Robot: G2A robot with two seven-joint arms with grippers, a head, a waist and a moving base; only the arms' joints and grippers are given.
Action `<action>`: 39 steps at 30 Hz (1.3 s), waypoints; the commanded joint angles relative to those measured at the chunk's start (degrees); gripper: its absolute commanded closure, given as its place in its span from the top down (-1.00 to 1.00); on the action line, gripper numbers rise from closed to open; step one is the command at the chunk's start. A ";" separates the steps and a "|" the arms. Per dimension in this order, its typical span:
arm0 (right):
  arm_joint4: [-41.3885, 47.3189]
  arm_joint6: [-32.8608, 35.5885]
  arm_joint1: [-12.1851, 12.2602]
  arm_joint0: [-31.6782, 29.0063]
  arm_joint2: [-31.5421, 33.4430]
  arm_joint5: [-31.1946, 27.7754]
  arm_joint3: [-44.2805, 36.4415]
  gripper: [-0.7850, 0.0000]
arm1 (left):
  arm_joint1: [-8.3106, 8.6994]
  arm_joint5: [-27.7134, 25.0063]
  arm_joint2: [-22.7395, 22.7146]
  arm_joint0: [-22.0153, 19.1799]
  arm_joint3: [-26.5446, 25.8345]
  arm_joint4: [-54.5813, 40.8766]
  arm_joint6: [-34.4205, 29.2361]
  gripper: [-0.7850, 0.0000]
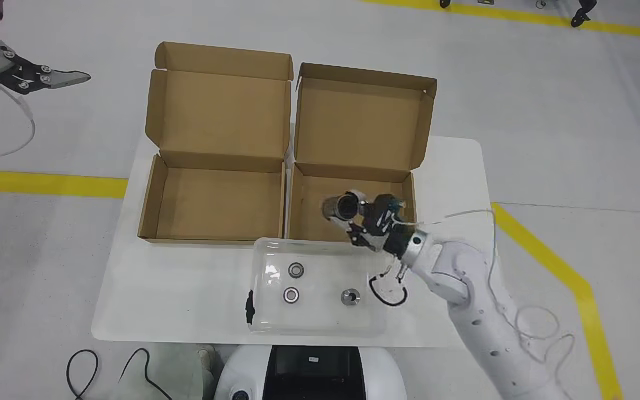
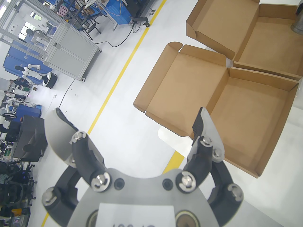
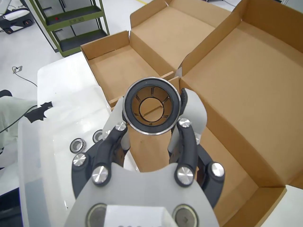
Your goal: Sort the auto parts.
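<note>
While the right gripper [image 3: 153,102] clasps the bearing sleeve [image 3: 151,129] by its outer wall, a cardboard box [image 3: 236,83] lies below. Likely heavy, rigid, slick; hold mid-length.

Two open boxes sit side by side on the far half of the surface [image 1: 455,190], the left box [image 1: 215,205] touching the right box [image 1: 312,215]. A tray [image 1: 320,318] lies just in front of them. Inside it, the far ring [image 1: 296,269] sits behind the near ring [image 1: 291,294], and a third part [image 1: 350,296] lies to their right. The right pincer [image 3: 151,106] holds a sleeve [image 1: 341,207] over the right box's near part.
</note>
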 commanded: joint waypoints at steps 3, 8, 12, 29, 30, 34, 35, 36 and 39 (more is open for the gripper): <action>0.85 3.48 -0.67 3.29 -2.77 1.57 3.08 -1.00 | 0.00 0.00 0.00 0.00 0.00 0.00 0.00 1.00; 2.44 5.19 -1.75 7.10 -6.10 4.06 7.68 -1.00 | 0.00 0.00 0.00 0.00 0.00 0.00 0.00 1.00; 2.66 8.36 -2.93 11.06 -9.65 6.35 11.34 -1.00 | 0.00 0.00 0.00 0.00 0.00 0.00 0.00 1.00; 4.88 13.41 -6.86 20.15 -17.32 13.05 23.09 -1.00 | 0.00 0.00 0.00 0.00 0.00 0.00 0.00 1.00; 5.15 13.30 -6.98 20.24 -17.40 13.20 23.62 -1.00 | 0.00 0.00 0.00 0.00 0.00 0.00 0.00 1.00; 5.89 13.02 -7.31 20.58 -17.46 13.12 24.68 -1.00 | 0.00 0.00 0.00 0.00 0.00 0.00 0.00 1.00; 5.84 13.20 -7.36 20.66 -17.48 13.14 24.77 -1.00 | 0.00 0.00 0.00 0.00 0.00 0.00 0.00 1.00; 5.82 13.47 -7.40 20.72 -17.49 13.19 24.84 -1.00 | 0.00 0.00 0.00 0.00 0.00 0.00 0.00 1.00; 5.66 14.41 -7.53 20.91 -17.52 13.41 24.89 -0.79 | 0.00 0.00 0.00 0.00 0.00 0.00 0.00 1.00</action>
